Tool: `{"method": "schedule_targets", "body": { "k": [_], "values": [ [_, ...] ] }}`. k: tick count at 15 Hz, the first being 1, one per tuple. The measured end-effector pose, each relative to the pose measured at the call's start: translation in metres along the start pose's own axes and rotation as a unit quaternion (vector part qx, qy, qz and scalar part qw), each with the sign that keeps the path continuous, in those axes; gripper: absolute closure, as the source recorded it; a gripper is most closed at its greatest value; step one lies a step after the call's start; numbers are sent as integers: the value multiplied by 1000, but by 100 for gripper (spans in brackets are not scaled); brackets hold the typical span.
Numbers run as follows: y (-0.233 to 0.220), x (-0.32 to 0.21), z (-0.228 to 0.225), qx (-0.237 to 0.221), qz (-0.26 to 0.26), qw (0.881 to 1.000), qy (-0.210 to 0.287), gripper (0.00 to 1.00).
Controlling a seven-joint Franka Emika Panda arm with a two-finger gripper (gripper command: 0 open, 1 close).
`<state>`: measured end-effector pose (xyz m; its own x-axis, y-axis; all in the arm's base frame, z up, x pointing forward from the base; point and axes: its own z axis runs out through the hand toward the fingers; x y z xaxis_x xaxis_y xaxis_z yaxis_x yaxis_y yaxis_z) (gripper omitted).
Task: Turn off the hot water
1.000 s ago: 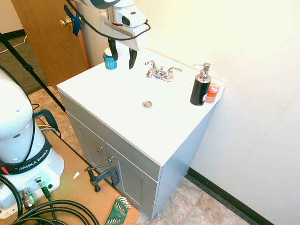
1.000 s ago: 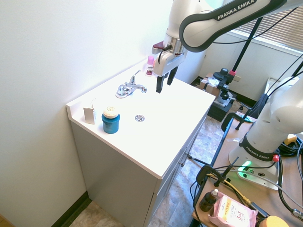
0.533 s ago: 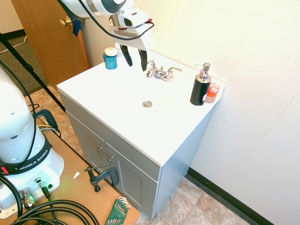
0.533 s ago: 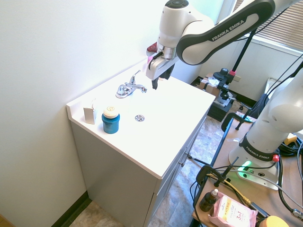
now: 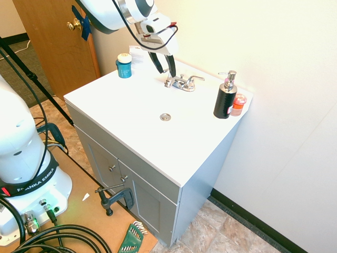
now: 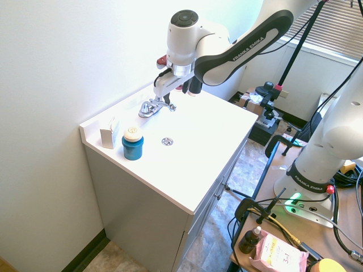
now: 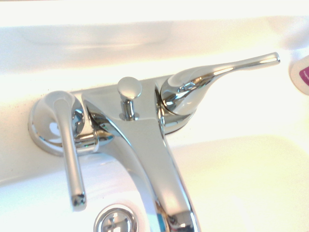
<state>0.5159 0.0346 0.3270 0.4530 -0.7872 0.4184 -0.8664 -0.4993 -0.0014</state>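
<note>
Your gripper (image 5: pixel 167 74) has shifted along the back edge of the sink counter (image 5: pixel 121 118), from nearer the blue jar (image 5: pixel 124 69) to right by the faucet (image 7: pixel 154 150). Its fingers are apart with nothing between them. The fingertips are close to the left handle (image 7: pixel 72 154), which sits beside the spout near the counter's back edge; you can't tell whether they touch it.

That handle, the hot one, points out toward the front edge, while the right handle (image 7: pixel 222 70) points sideways toward the right end, where the soap pump (image 5: pixel 225 100) stands. That mismatch suggests the hot side is the one turned on, though no water shows.

So the approach looks nearly done, with the turn to come. You'll likely want to lower beside the lever and push it outward, toward the left end. Watch for the spout: a finger could catch it.
</note>
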Motion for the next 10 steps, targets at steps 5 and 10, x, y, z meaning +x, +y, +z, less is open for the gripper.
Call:
{"method": "schedule_targets", "body": {
  "k": [5, 10],
  "values": [
    [-19, 6, 15, 2, 16, 1000, 9, 0],
    [-33, 4, 31, -3, 11, 1000, 8, 0]
  ]
}}
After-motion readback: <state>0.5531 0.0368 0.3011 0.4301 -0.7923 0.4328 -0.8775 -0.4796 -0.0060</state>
